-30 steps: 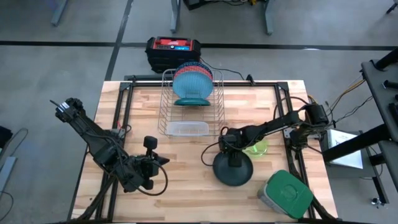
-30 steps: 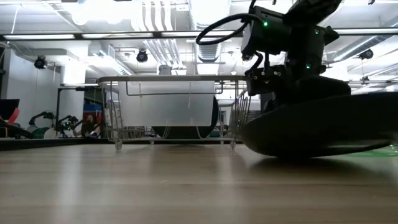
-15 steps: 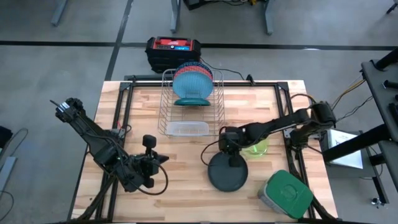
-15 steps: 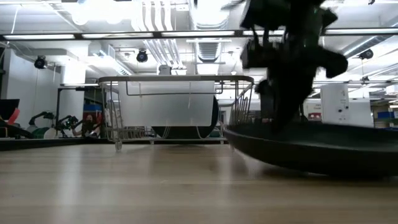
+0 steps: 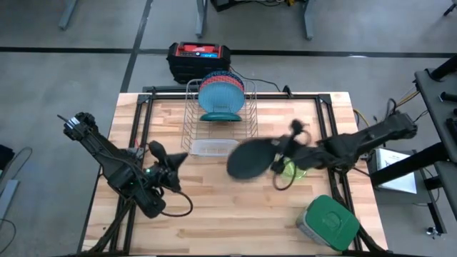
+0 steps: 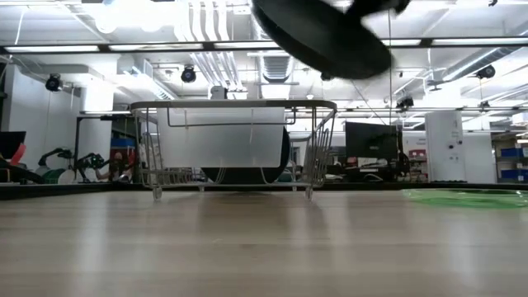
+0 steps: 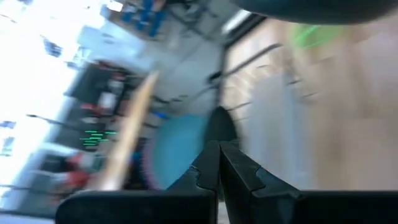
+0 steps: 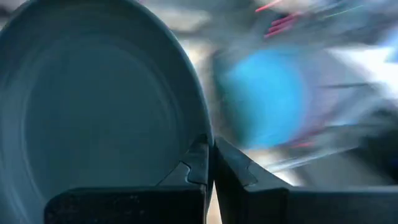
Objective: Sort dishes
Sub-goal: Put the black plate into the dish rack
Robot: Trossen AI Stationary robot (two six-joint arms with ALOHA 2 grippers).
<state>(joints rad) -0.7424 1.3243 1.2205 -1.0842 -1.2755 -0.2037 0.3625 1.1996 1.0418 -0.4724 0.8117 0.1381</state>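
My right gripper [image 5: 277, 161] is shut on a dark green plate [image 5: 250, 158] and holds it in the air over the table's middle, near the wire rack [image 5: 218, 118]. In the low view the plate [image 6: 322, 37] is high above the tabletop. A blue-speckled plate [image 5: 218, 93] and a red-patterned one stand on edge in the rack. A neon-green plate [image 5: 294, 170] rests on the table under my right arm. My left gripper [image 5: 173, 161] hovers shut at the left, holding nothing, pointing toward the table's right edge. My right gripper pinches the plate's rim [image 8: 200, 134] between its two fingers [image 8: 230, 165]. It comes from the table's right side, slanting a little downward. The plate is lifted clear of the table and tilted, and reaches from the fingers toward the table's left.
A clear shallow tray [image 5: 212, 148] lies at the rack's near end. A grey container with a green lid [image 5: 328, 223] sits at the near right corner. A black and red box [image 5: 198, 58] stands on the floor beyond the far edge. Bare wood lies between the arms.
My right gripper has risen from the table with the dark green plate. The plate lay flat near the front; it now hangs tilted, high up and closer to the rack. My left gripper has turned at the wrist and now points toward the table's right.
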